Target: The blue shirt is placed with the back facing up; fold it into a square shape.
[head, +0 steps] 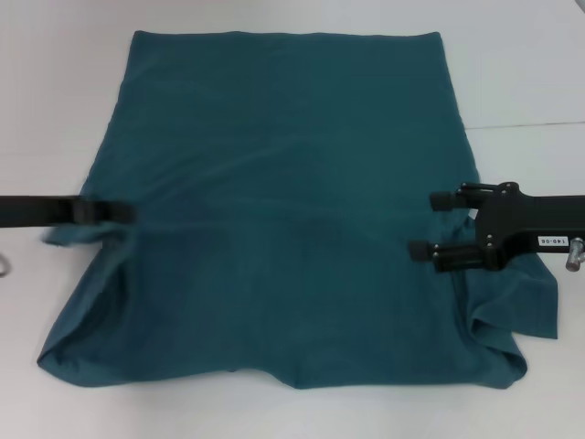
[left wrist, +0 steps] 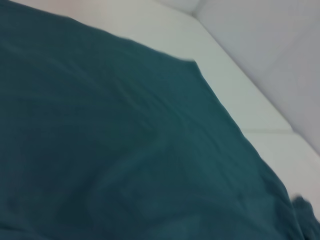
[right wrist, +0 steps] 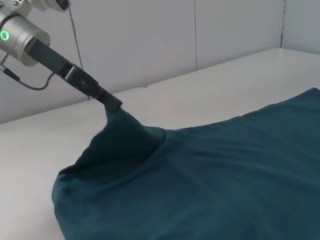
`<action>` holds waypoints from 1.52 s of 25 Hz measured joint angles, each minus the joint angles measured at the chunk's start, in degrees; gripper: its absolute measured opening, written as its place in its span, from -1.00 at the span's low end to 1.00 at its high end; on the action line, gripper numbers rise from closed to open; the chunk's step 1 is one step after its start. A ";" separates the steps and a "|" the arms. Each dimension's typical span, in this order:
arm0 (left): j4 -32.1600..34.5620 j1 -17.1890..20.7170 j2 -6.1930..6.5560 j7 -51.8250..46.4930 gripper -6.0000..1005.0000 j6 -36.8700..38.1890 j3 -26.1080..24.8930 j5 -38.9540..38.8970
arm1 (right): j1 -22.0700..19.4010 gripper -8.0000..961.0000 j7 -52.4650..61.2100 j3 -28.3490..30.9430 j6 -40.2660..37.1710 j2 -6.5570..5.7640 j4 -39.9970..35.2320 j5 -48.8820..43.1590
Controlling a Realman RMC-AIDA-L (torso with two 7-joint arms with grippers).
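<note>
**Left sleeve fold in hand; right side not yet gripped**

We found the left gripper (head: 119, 212) with its jaws pinched on the left edge of the blue shirt (head: 283, 219), the cloth lifted into a peak. The right gripper (head: 425, 224) stood over the right edge with its jaws spread, holding nothing. The shirt lay flat on the white table (head: 521, 73), the near right sleeve (head: 521, 306) sticking out.

We judged the step to be the inward fold of the left side. The next move called for letting go of the pinched edge.

Only the right wrist view showed the raised peak of cloth (right wrist: 122, 127); the left wrist view showed only flat fabric (left wrist: 125, 150).
</note>
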 joint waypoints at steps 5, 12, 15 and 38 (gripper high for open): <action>-1.41 -1.91 -2.11 0.09 -0.93 -5.52 9.95 0.68 | -0.58 0.93 -0.16 0.10 0.14 0.06 0.24 0.80; -2.32 -2.88 -5.25 -0.53 -0.84 -17.12 24.09 5.29 | -0.94 0.93 -0.33 0.01 0.39 0.04 0.31 1.51; -1.66 -2.84 -6.94 -0.70 -0.80 -20.32 25.77 7.76 | -0.91 0.93 -0.33 0.01 0.58 0.04 0.54 1.51; -1.13 0.22 0.26 -14.10 0.68 -21.44 11.21 11.87 | 0.25 0.93 -0.43 -0.52 2.59 0.21 1.27 2.32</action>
